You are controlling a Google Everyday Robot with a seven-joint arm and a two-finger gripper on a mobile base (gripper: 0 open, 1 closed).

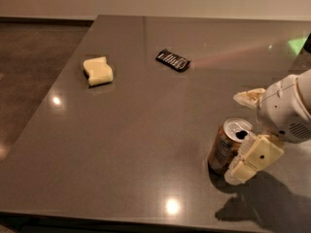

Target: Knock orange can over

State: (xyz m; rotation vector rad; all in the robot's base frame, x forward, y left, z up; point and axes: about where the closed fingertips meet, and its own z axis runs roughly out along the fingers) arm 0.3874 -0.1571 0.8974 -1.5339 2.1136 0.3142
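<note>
The orange can [224,147] stands on the dark grey table [146,130] at the front right, upright, its silver top with the pull-tab hole showing. My gripper [249,161], cream-coloured on a white arm, is right against the can's right side, touching it near its upper half. The arm comes in from the right edge of the view.
A pale yellow sponge block [98,71] lies at the back left. A flat black snack wrapper [173,59] lies at the back middle. The table's front edge runs close below the can.
</note>
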